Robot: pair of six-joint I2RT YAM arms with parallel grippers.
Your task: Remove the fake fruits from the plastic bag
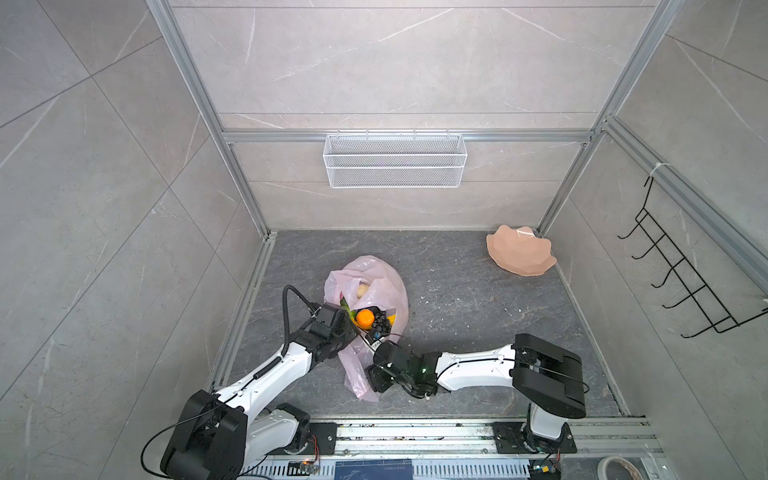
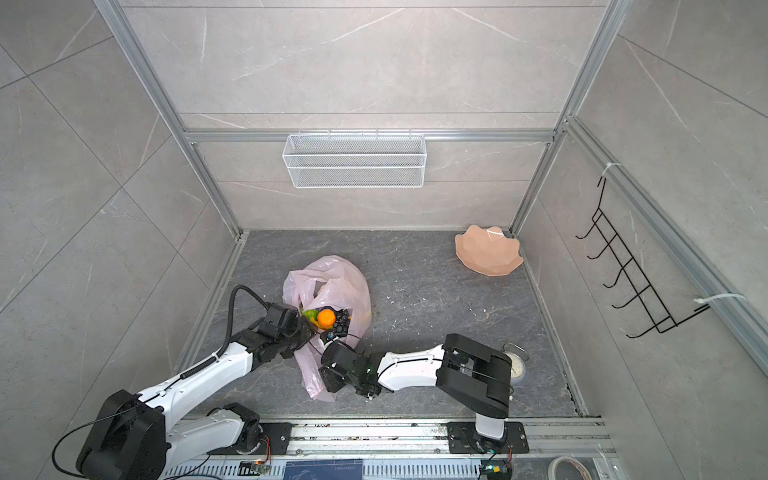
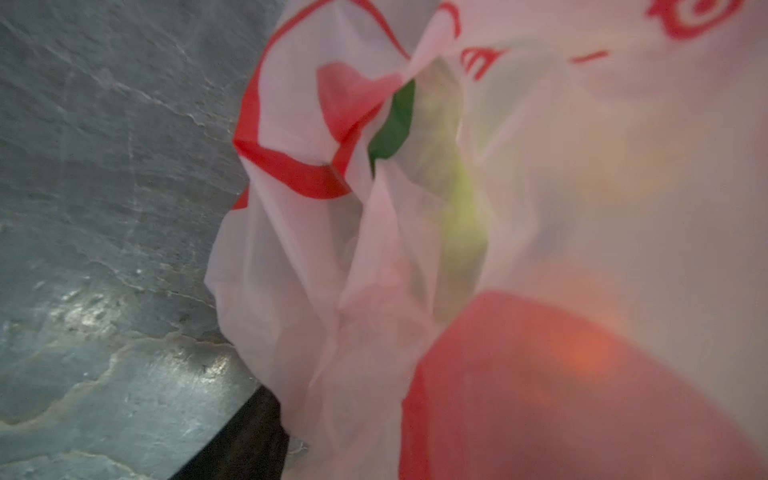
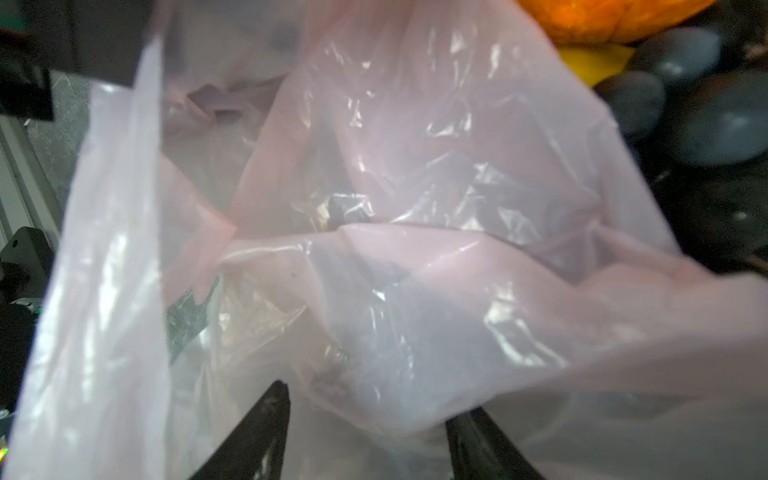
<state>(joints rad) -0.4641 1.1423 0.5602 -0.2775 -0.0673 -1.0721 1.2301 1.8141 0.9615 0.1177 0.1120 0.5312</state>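
The plastic bag (image 1: 384, 291), pale pink and crinkled, lies at the middle left of the grey floor in both top views, mouth facing the arms. Fake fruits show in its mouth: an orange (image 1: 365, 318), dark grapes (image 1: 381, 323), a green piece (image 1: 348, 312) and a cream lumpy piece (image 1: 360, 289). My left gripper (image 1: 352, 330) is at the mouth's left edge. In the left wrist view one dark finger (image 3: 249, 436) stands far to the side and bag film (image 3: 374, 291) hides the other. My right gripper (image 4: 370, 399) has its jaws apart, with loose film draped between them, just below the grapes (image 4: 723, 124).
A peach scalloped plate (image 1: 521, 249) sits at the back right corner. A white wire basket (image 1: 395, 160) hangs on the back wall and a black hook rack (image 1: 681, 270) on the right wall. A round clock (image 2: 515, 365) stands behind the right arm's elbow.
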